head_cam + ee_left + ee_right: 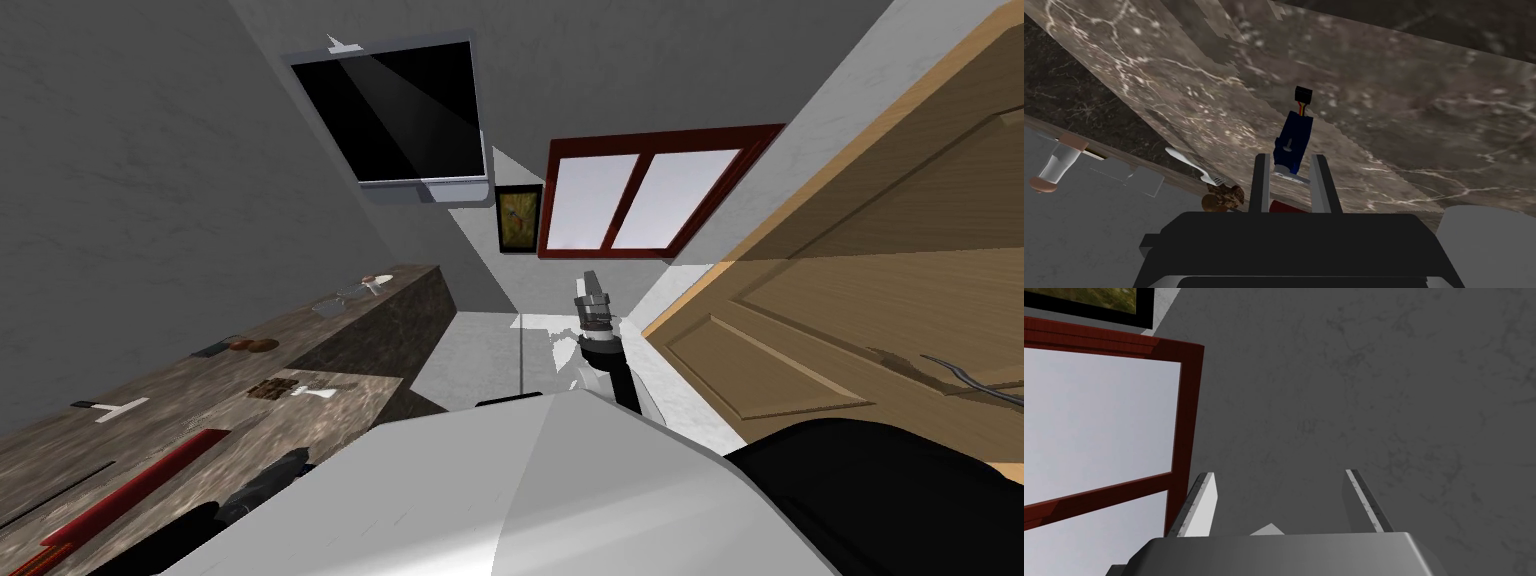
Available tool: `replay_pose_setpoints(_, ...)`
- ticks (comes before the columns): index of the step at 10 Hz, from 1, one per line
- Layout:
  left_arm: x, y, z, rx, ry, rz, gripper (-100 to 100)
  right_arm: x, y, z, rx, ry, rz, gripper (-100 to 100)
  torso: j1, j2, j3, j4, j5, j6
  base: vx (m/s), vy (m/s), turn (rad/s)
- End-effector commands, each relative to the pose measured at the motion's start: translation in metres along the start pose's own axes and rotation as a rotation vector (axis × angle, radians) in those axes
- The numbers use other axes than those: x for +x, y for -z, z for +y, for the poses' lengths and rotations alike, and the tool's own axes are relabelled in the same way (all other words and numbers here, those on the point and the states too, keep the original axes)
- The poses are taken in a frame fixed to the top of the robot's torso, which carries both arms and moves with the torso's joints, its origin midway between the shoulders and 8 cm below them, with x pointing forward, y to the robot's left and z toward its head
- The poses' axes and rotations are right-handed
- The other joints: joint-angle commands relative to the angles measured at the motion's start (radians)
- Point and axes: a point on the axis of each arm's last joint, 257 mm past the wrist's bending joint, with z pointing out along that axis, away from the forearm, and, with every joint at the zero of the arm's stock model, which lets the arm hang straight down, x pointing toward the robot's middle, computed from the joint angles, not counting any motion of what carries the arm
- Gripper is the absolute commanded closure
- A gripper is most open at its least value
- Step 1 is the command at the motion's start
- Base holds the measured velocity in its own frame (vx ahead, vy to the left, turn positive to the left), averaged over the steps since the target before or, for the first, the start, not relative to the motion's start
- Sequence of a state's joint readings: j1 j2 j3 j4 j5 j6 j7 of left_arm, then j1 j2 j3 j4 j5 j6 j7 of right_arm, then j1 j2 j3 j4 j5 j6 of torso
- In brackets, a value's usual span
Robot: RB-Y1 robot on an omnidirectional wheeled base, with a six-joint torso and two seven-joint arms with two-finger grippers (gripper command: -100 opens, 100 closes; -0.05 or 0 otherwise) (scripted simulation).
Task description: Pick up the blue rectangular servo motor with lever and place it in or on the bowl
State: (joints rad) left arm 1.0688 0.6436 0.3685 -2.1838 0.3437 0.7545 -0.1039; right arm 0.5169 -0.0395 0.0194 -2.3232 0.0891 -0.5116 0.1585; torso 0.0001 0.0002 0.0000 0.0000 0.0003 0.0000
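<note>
The blue servo motor (pixel 1294 137) is held in my left gripper above the brown marbled counter (pixel 1414 130), with a short striped wire and a black plug at its far end. Its near end and white lever sit between the fingers of my left gripper (pixel 1291 157), which stand narrow and close against its sides. A pale, see-through bowl (pixel 335 303) stands farther along the counter, beyond its step; the faint see-through shape near the counter edge (pixel 1131 176) is likely that bowl. My right gripper (pixel 1281 480) is open and holds nothing, raised in front of the wall (pixel 590 285).
Near the servo lie a white fork (pixel 1189 160) and a brown lump of food (pixel 1222 196). A long red object (pixel 130 490) lies on the near counter. A wooden door (pixel 880 300) stands on the right, with grey floor (pixel 480 355) between it and the counter.
</note>
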Motion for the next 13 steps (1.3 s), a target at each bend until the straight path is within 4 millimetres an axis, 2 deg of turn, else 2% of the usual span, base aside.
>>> replay_pose_setpoints(1,0.0,0.0,0.0,0.0,0.0,0.0,0,0.0,0.0,0.0,0.0,0.0,0.0,0,0.0,0.0,0.0,0.0,0.0,0.0,0.0,0.0,0.0)
replay_pose_setpoints(2,0.001,0.007,-0.005,0.004,-0.006,0.003,100,0.0,0.0,0.0,0.0,0.0,0.0,0,0.0,0.0,0.0,0.0,0.0,0.0,-0.003,-0.009,0.084)
replay_pose_setpoints(4,0.002,0.014,-0.009,0.008,-0.014,0.006,100,0.0,0.0,0.0,0.0,0.0,0.0,0,-0.002,0.001,0.0,0.0,-0.001,-0.001,-0.007,-0.016,0.067)
replay_pose_setpoints(5,0.001,0.012,-0.008,0.007,-0.012,0.005,100,0.0,0.0,0.0,0.0,0.0,0.0,0,-0.002,0.001,0.0,0.0,-0.001,0.0,-0.004,-0.007,0.008)
replay_pose_setpoints(6,0.001,0.012,-0.008,0.007,-0.012,0.006,0,0.0,0.0,0.0,0.0,0.0,0.0,0,-0.001,0.001,0.0,0.0,0.0,0.0,0.0,0.0,0.0)
replay_pose_setpoints(7,-0.01,0.016,-0.011,0.014,0.008,-0.001,100,0.0,0.0,0.0,0.0,0.0,0.0,0,0.0,0.0,0.0,0.0,0.0,0.0,0.002,0.012,0.013)
replay_pose_setpoints(13,-0.044,0.034,-0.031,0.054,0.066,-0.016,100,0.0,0.0,0.0,0.0,0.0,0.0,0,0.002,-0.001,0.0,0.0,0.0,0.0,0.013,0.025,0.019)
